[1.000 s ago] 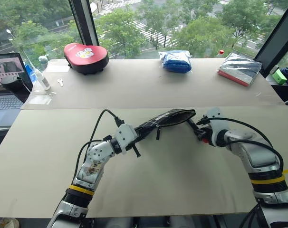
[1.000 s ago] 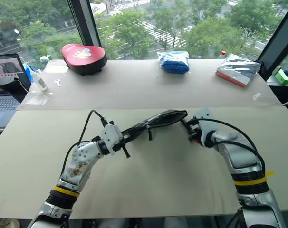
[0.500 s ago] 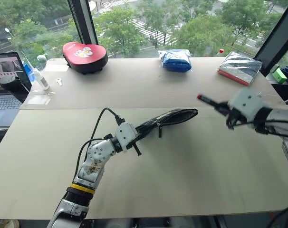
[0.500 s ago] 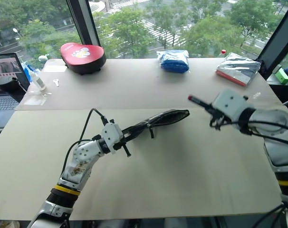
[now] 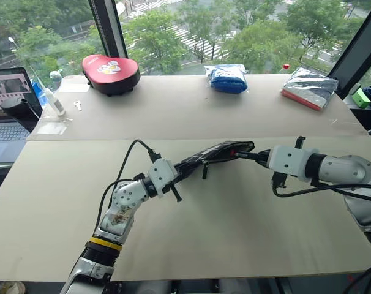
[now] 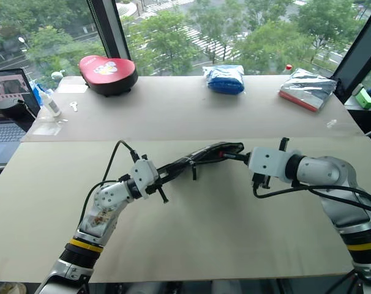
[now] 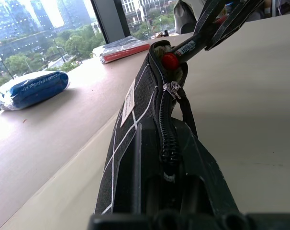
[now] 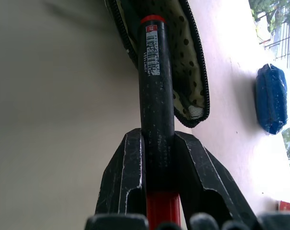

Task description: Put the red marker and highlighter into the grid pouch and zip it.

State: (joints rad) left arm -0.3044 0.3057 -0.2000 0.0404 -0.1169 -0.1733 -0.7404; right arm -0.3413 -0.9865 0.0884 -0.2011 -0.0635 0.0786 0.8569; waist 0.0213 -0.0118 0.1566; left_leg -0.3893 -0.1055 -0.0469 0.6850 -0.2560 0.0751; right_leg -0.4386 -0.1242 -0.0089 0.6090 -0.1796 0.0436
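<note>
My left gripper (image 5: 178,173) is shut on the near end of the grid pouch (image 5: 213,153), holding it off the table with its unzipped mouth toward my right arm. The pouch is black with white lines and a white label (image 7: 128,99). My right gripper (image 5: 264,158) is shut on the red marker (image 8: 154,81), a dark barrel with a red end. The marker (image 5: 247,154) points into the pouch's open mouth, and its tip sits just inside the dotted lining (image 8: 185,52). The highlighter is out of view.
On the far table stand a red rounded case (image 5: 110,73), a blue bag (image 5: 226,78) and a silver-and-red packet (image 5: 308,89). A laptop (image 5: 7,113) and a small bottle (image 5: 52,102) sit at the far left. A window runs behind.
My right gripper swung up and to the right with the marker, rolled over, then came back so the marker's tip now enters the pouch's mouth. The left arm and pouch stayed put.
</note>
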